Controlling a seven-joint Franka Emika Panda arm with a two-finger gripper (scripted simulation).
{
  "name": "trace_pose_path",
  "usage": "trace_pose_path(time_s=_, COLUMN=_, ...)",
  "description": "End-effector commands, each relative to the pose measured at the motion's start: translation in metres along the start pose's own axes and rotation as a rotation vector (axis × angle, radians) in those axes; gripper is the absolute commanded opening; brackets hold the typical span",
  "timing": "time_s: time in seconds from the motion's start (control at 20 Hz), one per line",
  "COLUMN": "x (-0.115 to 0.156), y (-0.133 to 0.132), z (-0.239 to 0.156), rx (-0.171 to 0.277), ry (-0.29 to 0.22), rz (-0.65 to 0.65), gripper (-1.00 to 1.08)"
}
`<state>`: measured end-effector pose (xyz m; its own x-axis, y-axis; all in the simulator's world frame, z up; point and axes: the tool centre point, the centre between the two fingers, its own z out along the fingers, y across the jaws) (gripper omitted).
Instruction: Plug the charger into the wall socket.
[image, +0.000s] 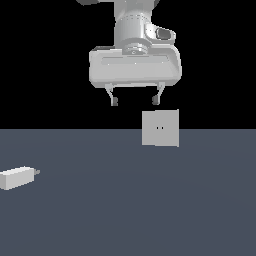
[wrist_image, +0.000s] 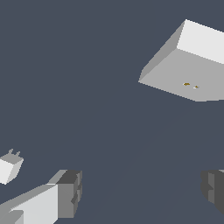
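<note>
One gripper (image: 135, 101) is hovering with fingers spread wide, holding nothing, above the wall socket (image: 160, 128). The charger (image: 18, 177) is lying well apart. No writing is showing.

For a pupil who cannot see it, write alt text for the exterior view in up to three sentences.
A white robot gripper hangs open and empty above a grey floor. Below it, towards the exterior view's right, the wall socket stands upright, two dark holes at its centre. The charger lies apart at the far left edge, prongs pointing right.
</note>
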<state>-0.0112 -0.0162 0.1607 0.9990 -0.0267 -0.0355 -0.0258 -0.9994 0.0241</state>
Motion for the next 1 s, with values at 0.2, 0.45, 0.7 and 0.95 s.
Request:
trace_pose_path(time_s=0.2, x=-0.002, y=-0.002, z=0.001, rx=0.0, ry=0.004, rz=0.005, gripper=1.0)
trace_pose_path(time_s=0.45, x=-0.008, y=-0.012, z=0.004, rx=-0.001, ry=0.022, rz=0.024, gripper=1.0)
trace_pose_path(time_s=0.7, x=-0.018, y=-0.029, z=0.011, rx=-0.003, ry=0.051, rz=0.058, gripper=1.0)
trace_pose_path(time_s=0.95, x=-0.029, y=-0.051, z=0.02, rx=-0.005, ry=0.091, rz=0.102, gripper=1.0)
